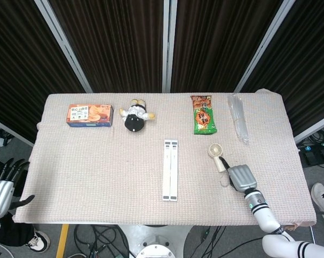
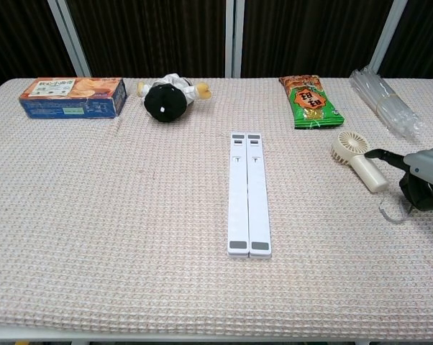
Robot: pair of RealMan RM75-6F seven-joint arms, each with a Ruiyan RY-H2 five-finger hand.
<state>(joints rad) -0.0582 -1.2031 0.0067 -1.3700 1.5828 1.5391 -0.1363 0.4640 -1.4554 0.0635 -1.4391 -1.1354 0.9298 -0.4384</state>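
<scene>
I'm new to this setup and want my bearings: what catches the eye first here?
The long white bar lying mid-table stands out first. To its right, the right hand sits beside the small handheld fan. Along the far edge lie a biscuit box, a plush toy and a green snack bag.

I am making out print on the snack bag (image 2: 309,100) and biscuit box (image 2: 73,96), none of it readable.
</scene>
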